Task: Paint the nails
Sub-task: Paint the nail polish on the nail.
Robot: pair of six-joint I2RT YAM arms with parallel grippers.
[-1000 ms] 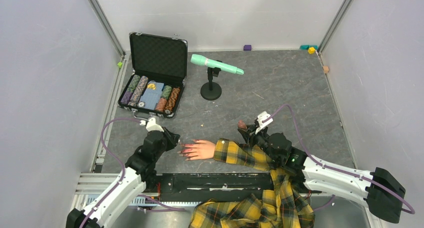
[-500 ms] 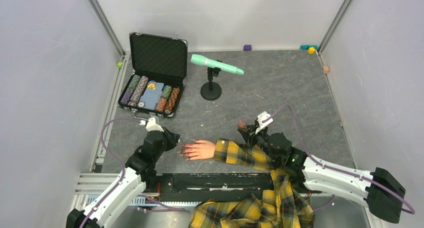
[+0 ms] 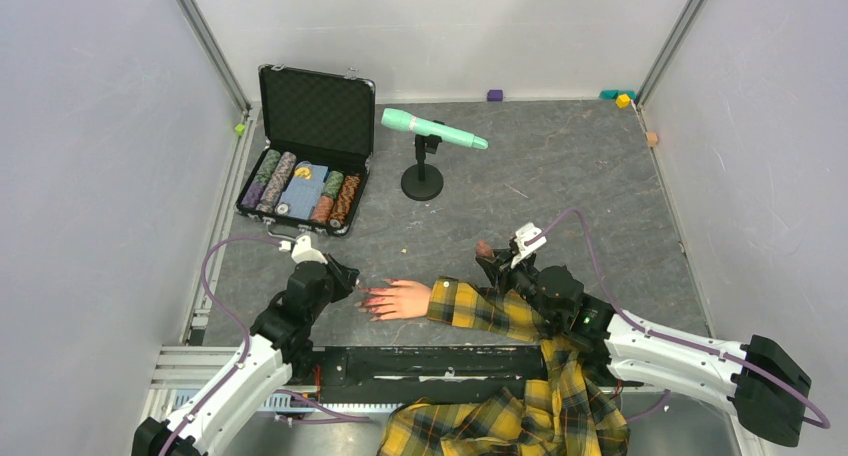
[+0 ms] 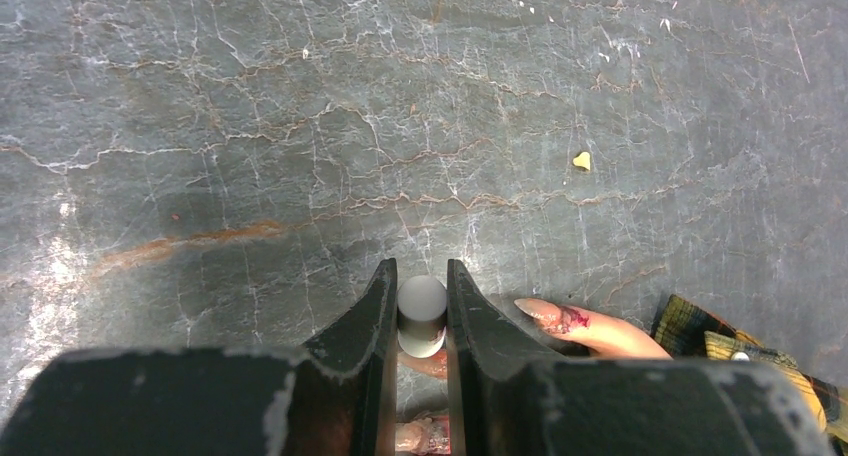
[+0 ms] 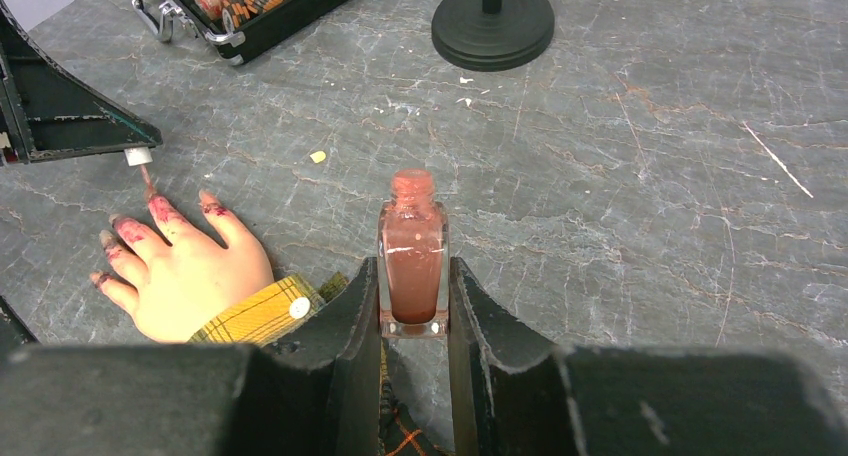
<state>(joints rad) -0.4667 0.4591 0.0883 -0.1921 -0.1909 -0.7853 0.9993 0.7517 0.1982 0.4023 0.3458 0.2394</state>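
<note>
Grey slate table [image 3: 560, 176] (white walls [image 3: 450, 26]), left pincer [image 4: 421, 281] clamping brush [image 4: 421, 314], right pincer [image 5: 413, 276] clamping bottle [image 5: 413, 241]

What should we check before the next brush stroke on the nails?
1. Grip: left gripper shut on brush cap: ok.
2. Supply: right gripper holds polish bottle upright, neck open: ok.
3. Aim: brush tip beside a fingertip of the mannequin hand: ok; contact cannot tell.
4. Coverage: polish kept to the nails: not ok, smeared onto finger skin.
5. Load: polish on the brush: cannot tell.
</note>
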